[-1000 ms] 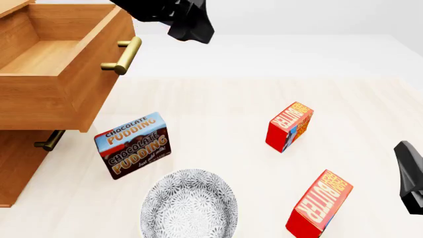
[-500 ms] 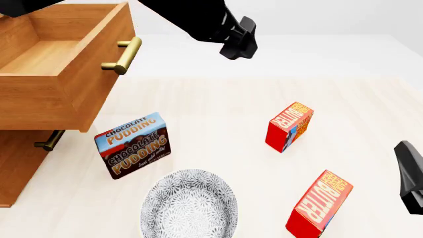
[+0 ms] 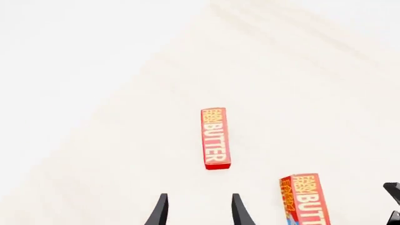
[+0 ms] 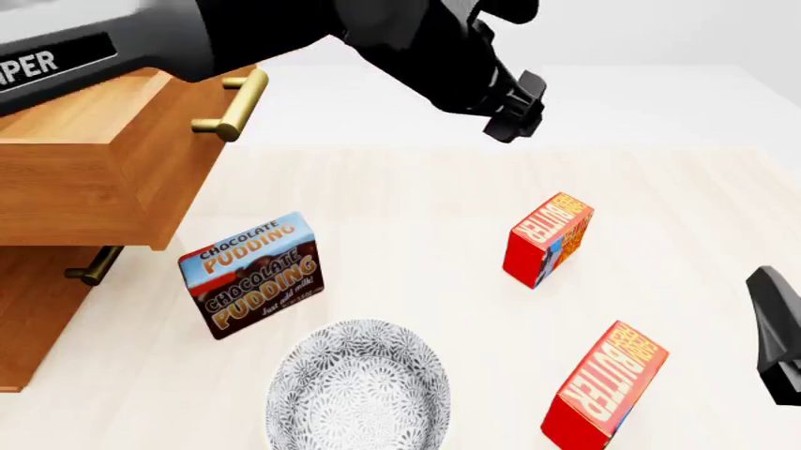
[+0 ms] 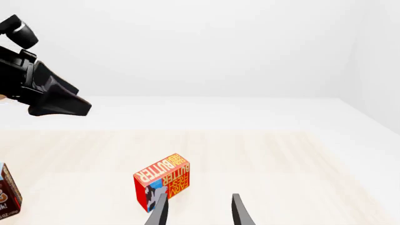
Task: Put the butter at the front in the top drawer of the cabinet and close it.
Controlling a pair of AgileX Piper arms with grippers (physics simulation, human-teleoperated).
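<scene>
The butter (image 4: 549,239) stands on the table right of centre, with a blue-and-white patch low on its side. In the right wrist view the butter (image 5: 162,187) is just beyond my open right gripper (image 5: 198,213), untouched. That right gripper (image 4: 778,342) hangs at the right edge. My left gripper (image 4: 513,112) hovers high above the butter, and its fingers (image 3: 161,212) stand open and empty. Below it lie two butter boxes, one (image 3: 216,138) straight ahead and another (image 3: 305,199) beside it; which is which I cannot tell. The top drawer (image 4: 75,187) of the cabinet (image 4: 32,309) is pulled out.
A second butter box (image 4: 607,384) with plain red sides stands nearest the table's front. A Chocolate Pudding box (image 4: 250,274) stands tilted near the cabinet, with a patterned bowl (image 4: 356,394) in front of it. The left arm crosses above the drawer's brass handle (image 4: 232,108).
The left arm has swung right from beside the open drawer out over the table, and its gripper now hangs above the butter. The right gripper and the boxes have not moved.
</scene>
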